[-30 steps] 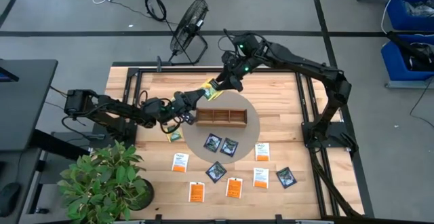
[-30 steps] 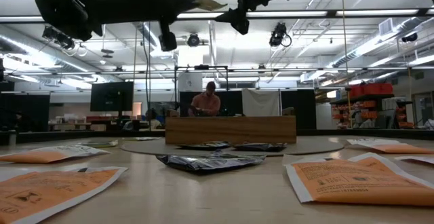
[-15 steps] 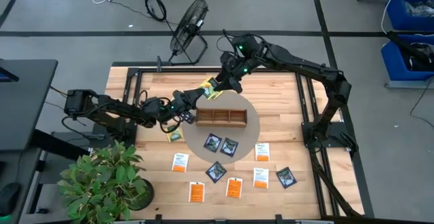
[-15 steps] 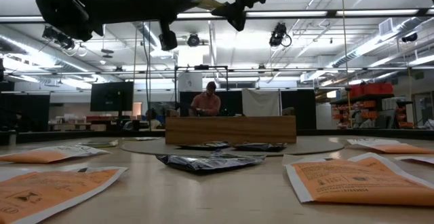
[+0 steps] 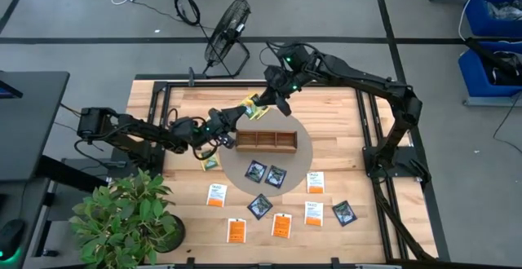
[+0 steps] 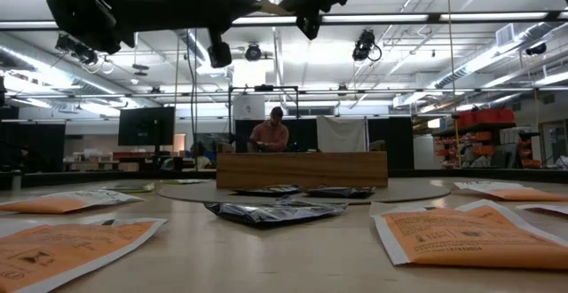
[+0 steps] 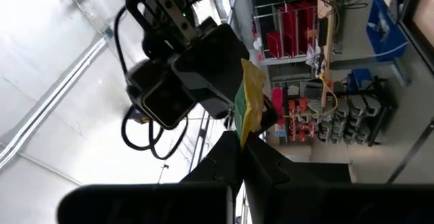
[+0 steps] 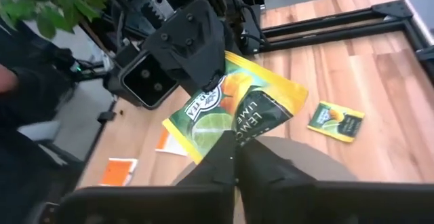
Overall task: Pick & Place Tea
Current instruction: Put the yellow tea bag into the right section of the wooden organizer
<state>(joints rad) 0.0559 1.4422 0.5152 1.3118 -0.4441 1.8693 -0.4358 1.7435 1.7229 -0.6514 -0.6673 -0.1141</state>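
I am mid-handover: my left claw point(image 5: 242, 111) and my right claw point(image 5: 267, 104) are both clamped shut on the same yellow-green lemon-lime tea packet point(image 8: 234, 110), held in the air above the desk point(image 5: 334, 122), near the wooden tray point(image 5: 266, 141) at its eleven o'clock. My judgement — the next move is for one claw to let go so the other can carry the packet to the tray; releasing both would drop it. The packet is flat, glossy, green and yellow with a lime pictured on it. Another yellow-green packet point(image 5: 211, 164) lies at the tray's eight o'clock; dark and orange ones sit toward six.
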